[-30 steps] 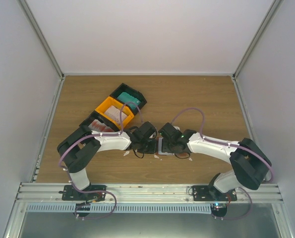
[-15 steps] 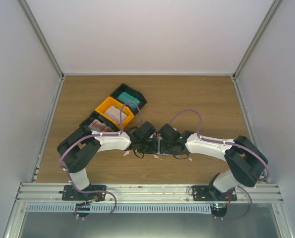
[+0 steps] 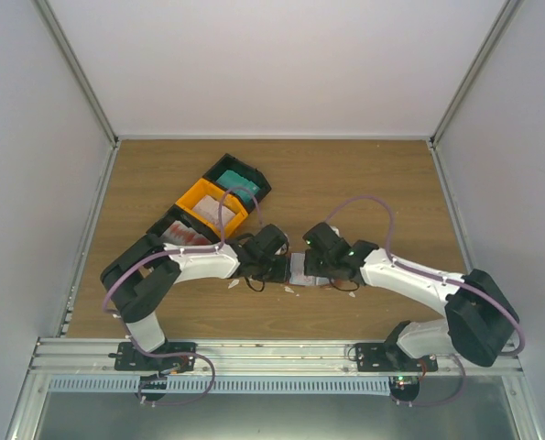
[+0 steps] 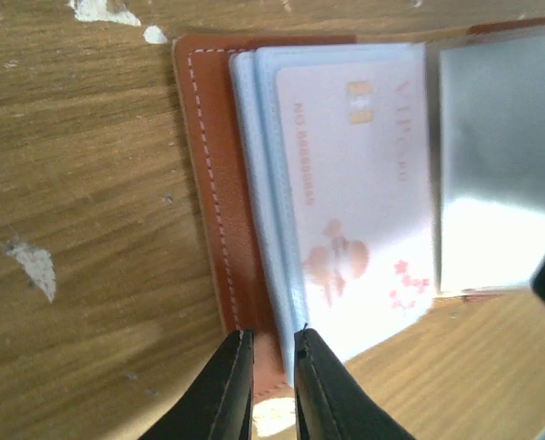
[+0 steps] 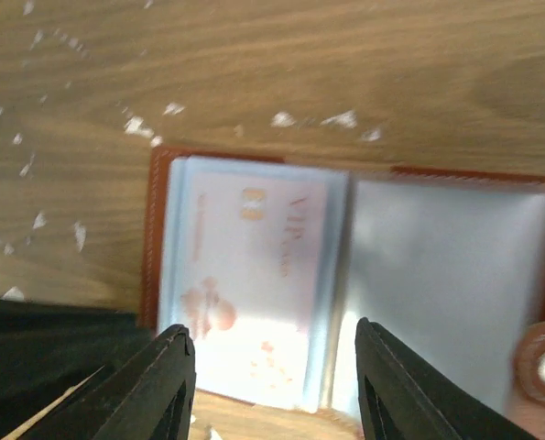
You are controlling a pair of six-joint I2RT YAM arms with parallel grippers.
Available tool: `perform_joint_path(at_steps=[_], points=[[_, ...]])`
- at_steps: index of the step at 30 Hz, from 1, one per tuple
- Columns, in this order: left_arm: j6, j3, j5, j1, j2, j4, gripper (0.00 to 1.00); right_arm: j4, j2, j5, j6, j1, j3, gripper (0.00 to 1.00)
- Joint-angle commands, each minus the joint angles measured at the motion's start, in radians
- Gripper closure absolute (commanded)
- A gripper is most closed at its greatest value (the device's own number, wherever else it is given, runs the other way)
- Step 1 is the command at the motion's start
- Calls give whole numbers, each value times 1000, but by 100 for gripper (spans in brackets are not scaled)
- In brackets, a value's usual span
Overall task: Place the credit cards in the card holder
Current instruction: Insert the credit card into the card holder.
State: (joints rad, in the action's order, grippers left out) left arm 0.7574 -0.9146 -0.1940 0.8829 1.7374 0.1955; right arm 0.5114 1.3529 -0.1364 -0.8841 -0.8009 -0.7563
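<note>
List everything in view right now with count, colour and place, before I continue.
card holder: one, brown, lying open on the table between the tools
card in sleeve: one, white with pink print, inside a clear sleeve of the holder
tray: one, black and orange, three bins, left part of the table
teal card: count unclear, farthest bin
whitish cards: count unclear, orange middle bin
red-and-white cards: count unclear, nearest bin
white scraps: many, scattered around the holder
table: one, brown wood
left tool: black, fingers nearly together at the holder's edge, grip unclear
right tool: black, open above the holder
</note>
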Motion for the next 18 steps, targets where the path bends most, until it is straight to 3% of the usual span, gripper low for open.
perform_joint_path(at_steps=[1, 4, 8, 18], points=[[-26, 20, -26, 9, -75, -89, 80, 47, -23, -30, 63, 62, 41, 52], [-13, 22, -47, 7, -92, -120, 73, 15, -33, 37, 128, 81, 74, 53], [23, 24, -56, 1, -94, -158, 72, -42, -25, 127, 205, 84, 95, 56], [58, 15, -66, -12, -54, -188, 69, -76, 49, 133, 218, 92, 112, 64]])
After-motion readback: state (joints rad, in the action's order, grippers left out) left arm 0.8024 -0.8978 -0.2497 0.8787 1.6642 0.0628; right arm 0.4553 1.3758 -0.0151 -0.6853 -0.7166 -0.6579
